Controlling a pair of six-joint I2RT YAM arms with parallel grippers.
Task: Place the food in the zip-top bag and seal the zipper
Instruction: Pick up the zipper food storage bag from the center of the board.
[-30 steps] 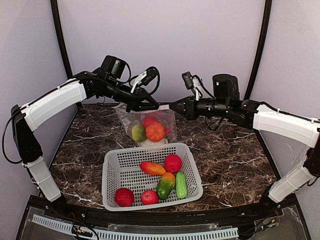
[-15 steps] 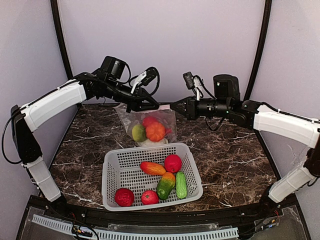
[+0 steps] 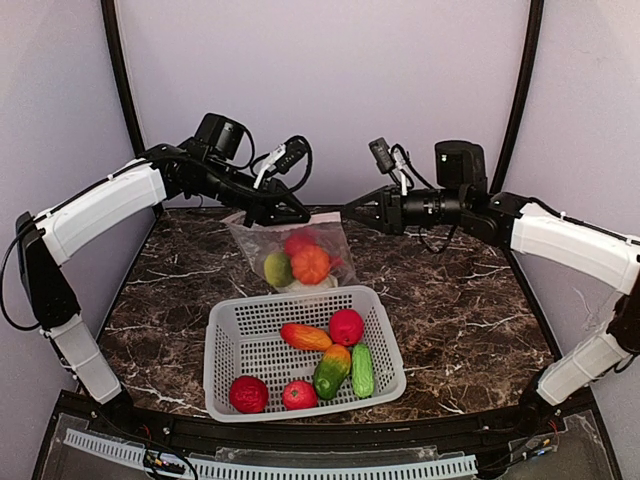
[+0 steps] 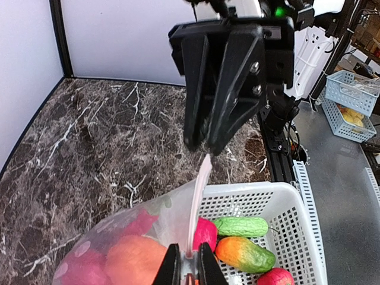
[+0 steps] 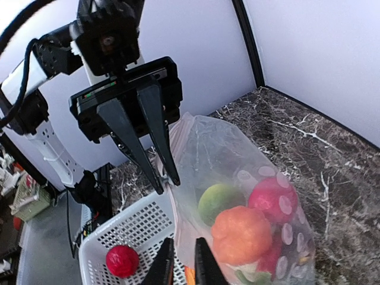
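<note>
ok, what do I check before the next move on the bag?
1. Grip of left hand on zipper: ok, strip pinched between its fingers.
2. Grip of right hand on the zipper's other end: not ok; fingers stand parted, drawn back from the strip.
3. Zipper sealed along its length: cannot tell.
4. All food bagged: not ok; six pieces lie in the basket.
5. Pieces already loaded sit inside the zip-top bag: ok.
</note>
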